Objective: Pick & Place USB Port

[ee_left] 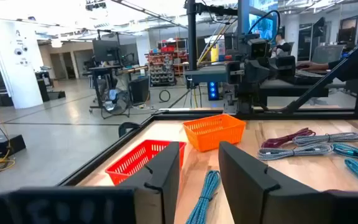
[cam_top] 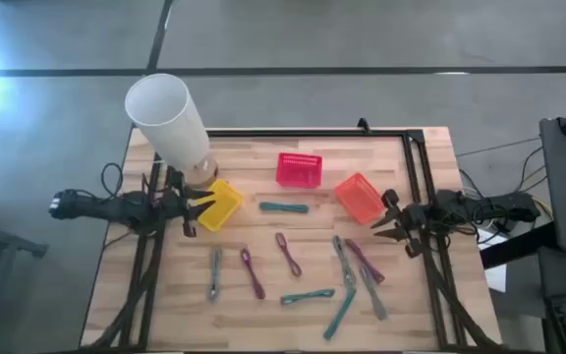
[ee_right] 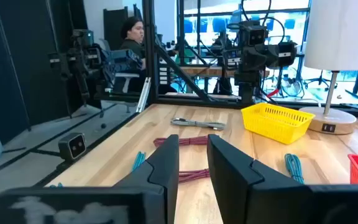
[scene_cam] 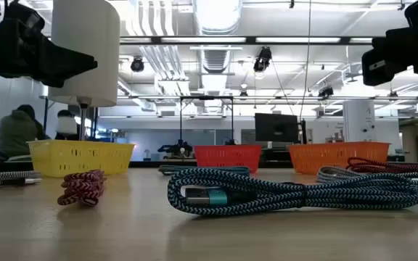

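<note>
Overhead and wrist views of a two-arm station at a wooden table (cam_top: 303, 295).

Left arm: it reaches in horizontally from the table's left edge. The left gripper (cam_top: 197, 205) is held above the surface, its tip just beside the yellow basket (cam_top: 220, 204) and near the base of a white lamp (cam_top: 168, 118). In its wrist view the two dark fingers (ee_left: 166, 168) stand apart with a clear gap and nothing between them; they point across the table toward the orange basket (ee_left: 214, 130) and the red basket (ee_left: 143, 160).

Right arm: it reaches in from the right edge in mirrored pose, level and clear of the table. The right gripper (cam_top: 385, 222) is just beside the orange basket on its right side. Its fingers (ee_right: 166, 163) show a narrow gap, also empty, and face the yellow basket and the lamp on the far side.

Task items: the USB cables lie loose on the table, none of them held. A teal cable (cam_top: 284, 207) lies between the yellow and orange baskets, below the red basket. A coiled teal cable (scene_cam: 267, 190) lies nearest the low camera, with a small red cable (scene_cam: 83, 185) to its left. Further red, grey and teal cables are spread across the near half of the table. The three baskets appear to hold no cable.

Background: a seated person (ee_right: 131, 36) shows beyond the table in the right wrist view.
</note>
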Robot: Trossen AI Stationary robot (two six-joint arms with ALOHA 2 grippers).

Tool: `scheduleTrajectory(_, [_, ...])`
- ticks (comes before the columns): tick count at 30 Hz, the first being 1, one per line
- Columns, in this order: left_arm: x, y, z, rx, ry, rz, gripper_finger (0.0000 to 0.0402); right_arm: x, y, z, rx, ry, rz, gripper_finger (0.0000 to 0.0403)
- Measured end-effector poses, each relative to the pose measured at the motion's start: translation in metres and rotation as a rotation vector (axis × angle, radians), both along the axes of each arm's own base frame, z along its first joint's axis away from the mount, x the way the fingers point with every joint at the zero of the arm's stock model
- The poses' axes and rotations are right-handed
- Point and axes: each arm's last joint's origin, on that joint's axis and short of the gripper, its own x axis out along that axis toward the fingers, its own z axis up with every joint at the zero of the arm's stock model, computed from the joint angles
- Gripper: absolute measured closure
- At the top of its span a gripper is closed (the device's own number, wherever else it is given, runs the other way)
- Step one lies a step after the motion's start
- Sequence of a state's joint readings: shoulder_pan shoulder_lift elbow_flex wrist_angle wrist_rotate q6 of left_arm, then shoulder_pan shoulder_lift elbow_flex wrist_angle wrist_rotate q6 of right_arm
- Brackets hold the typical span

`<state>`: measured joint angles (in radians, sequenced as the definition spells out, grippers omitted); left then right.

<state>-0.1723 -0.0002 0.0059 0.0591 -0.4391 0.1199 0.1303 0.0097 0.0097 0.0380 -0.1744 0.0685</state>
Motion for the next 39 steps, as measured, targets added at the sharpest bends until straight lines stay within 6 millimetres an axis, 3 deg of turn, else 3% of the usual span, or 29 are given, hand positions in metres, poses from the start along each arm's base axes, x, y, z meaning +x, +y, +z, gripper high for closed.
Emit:
scheduleTrajectory(17, [0.0,0.0,0.0,0.0,0.0,0.0,0.0284,0.0,0.0,-0.0001,0.002,0.001,0.001,0.0335])
scheduleTrajectory(31, [0.0,0.0,0.0,0.0,0.0,0.0,0.0284,0.0,0.0,-0.0002,0.002,0.002,0.0,0.0316])
scheduleTrajectory(39, [0.0,0.0,0.0,0.0,0.0,0.0,0.0284,0.0,0.0,-0.0001,0.0,0.001,0.0,0.0327])
